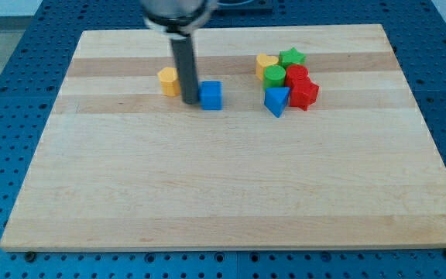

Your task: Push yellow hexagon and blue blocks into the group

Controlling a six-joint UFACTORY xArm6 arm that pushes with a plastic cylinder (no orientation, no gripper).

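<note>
A yellow hexagon [168, 80] lies on the wooden board [231, 186] at the upper left of centre. A blue cube [210, 95] lies just to its right. My tip [190, 102] stands between them, touching the blue cube's left side and partly covering the hexagon's right edge. To the view's right is a tight group: a yellow heart [266, 64], a green star [292, 57], a green round block [274, 76], a red block [296, 75], a red star-like block [304, 94] and a blue triangle [276, 101].
The board lies on a blue perforated table [6, 93]. The arm's dark body [175, 12] hangs over the board's top edge above the rod.
</note>
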